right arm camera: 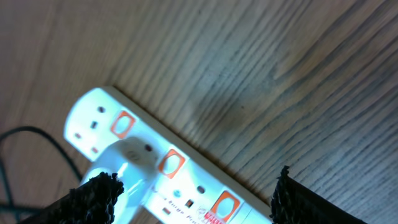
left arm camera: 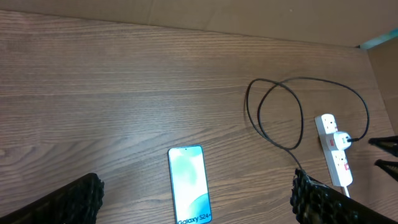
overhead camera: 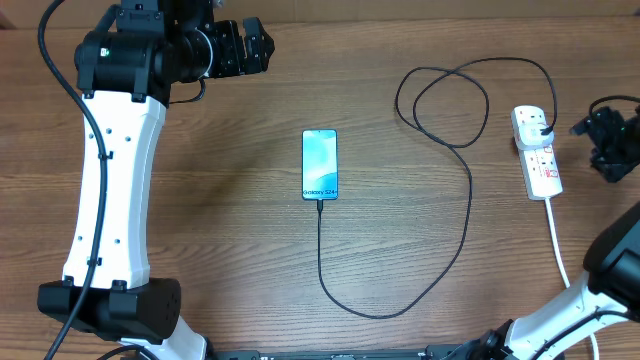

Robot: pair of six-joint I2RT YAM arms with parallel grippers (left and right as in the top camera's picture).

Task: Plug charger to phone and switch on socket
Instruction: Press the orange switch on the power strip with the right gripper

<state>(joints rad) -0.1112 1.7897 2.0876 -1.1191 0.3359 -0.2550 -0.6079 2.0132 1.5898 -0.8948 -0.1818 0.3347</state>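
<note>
The wooden table [overhead camera: 220, 220] fills every view. Only the overhead camera takes in the whole left arm [overhead camera: 110, 170]. Its white link runs up the table's left side and bends at the top, so the left gripper [overhead camera: 262, 45] points right along the far edge, well apart from everything on the table. Its fingers [left arm camera: 74, 199] stand wide apart at the bottom corners of the left wrist view, with nothing held between them. The right arm [overhead camera: 560, 312] shows only in part at the overhead view's lower right. The right gripper [overhead camera: 592, 145] sits just to the right of the socket [overhead camera: 540, 160], facing it. In the right wrist view its fingers [right arm camera: 93, 193] are spread, with the strip lying under the gap; whether a finger touches it cannot be told.

The socket lies near the table's right edge, its white cord [overhead camera: 557, 240] trailing toward the near edge. The charger [overhead camera: 468, 200] loops beside the socket's far end, sweeps down and round, and meets the bottom edge of the phone [overhead camera: 320, 164]. The phone lies flat at mid-table, screen up and lit. The cable's other end joins a white adapter [overhead camera: 538, 125] seated in the socket. Only the right wrist view shows the orange switches [right arm camera: 169, 163] close up; their setting cannot be read.
</note>
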